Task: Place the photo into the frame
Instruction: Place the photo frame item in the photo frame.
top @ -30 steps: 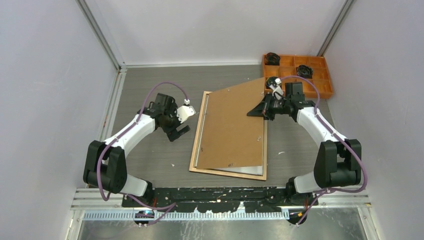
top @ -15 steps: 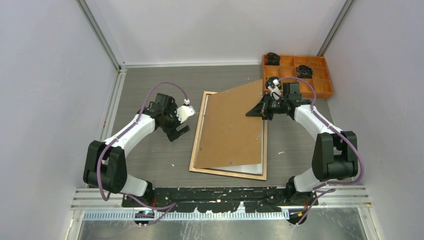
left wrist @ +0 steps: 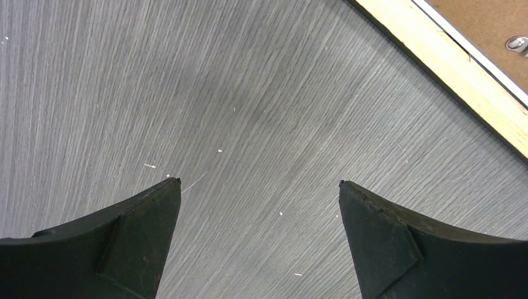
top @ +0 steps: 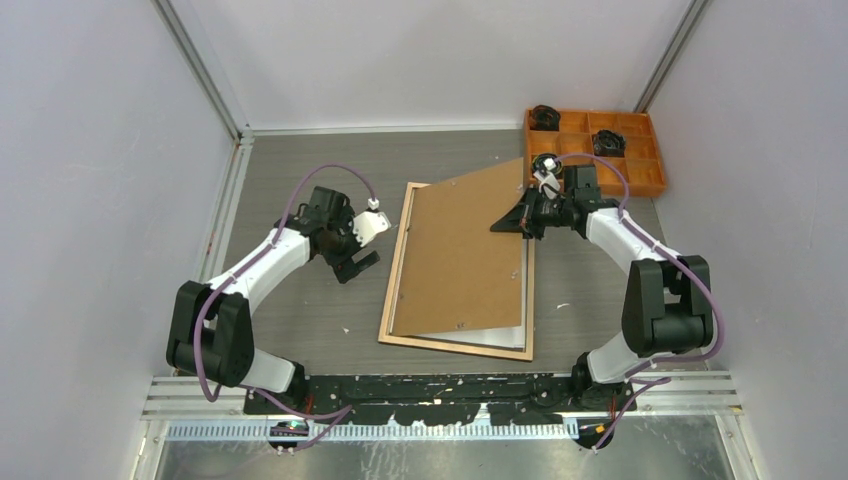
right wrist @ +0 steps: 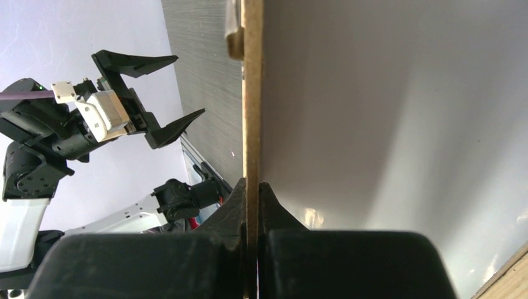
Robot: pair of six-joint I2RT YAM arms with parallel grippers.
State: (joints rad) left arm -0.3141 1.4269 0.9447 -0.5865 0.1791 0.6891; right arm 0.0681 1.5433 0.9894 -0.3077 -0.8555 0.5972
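Over grey tabletop (top: 300, 170), right claw (top: 507, 223) pinches the backing panel (top: 460, 255); hold it at a slant to the frame (top: 392, 290) beneath; left claw (top: 358, 262) gapes.

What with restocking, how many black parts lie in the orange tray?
3 black parts in the orange tray: one far-left, one mid-right, one near-left, partly behind the right arm, which may hide more.

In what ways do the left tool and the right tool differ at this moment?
The left tool is open, its jaws wide apart; the right tool is shut on the brown backing panel. The left tool holds nothing and is over bare table beside the frame; the right tool grips the panel's right edge. Both are dark and pointed.
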